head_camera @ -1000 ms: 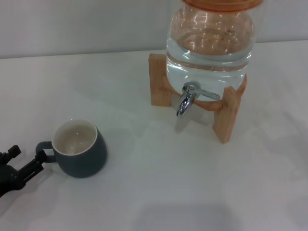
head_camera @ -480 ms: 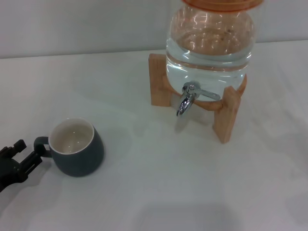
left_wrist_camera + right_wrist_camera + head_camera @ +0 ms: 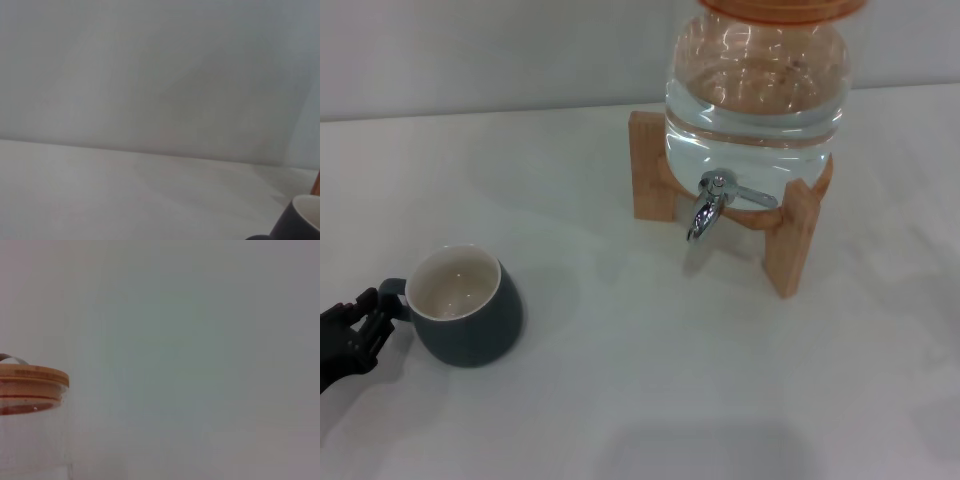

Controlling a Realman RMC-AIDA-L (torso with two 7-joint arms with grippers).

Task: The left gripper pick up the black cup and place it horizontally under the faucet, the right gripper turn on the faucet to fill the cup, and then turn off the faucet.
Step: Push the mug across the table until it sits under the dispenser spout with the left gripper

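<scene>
No text or label can be read anywhere (lid included).

Left gripper [image 3: 365,318] cut off at the head view's left edge, masking the black cup's [image 3: 463,312] handle; grip indeterminate. Water jar [image 3: 757,85] top cropped at far edge.

surface: plain white table [image 3: 640,400] | near left: rounded dark charcoal ceramic cup [image 3: 470,325], cream inside, upright, loop handle pointing left | far right: light wooden stand [image 3: 790,235] carrying a clear water jar [image 3: 757,100] with a chrome faucet [image 3: 705,212]
</scene>
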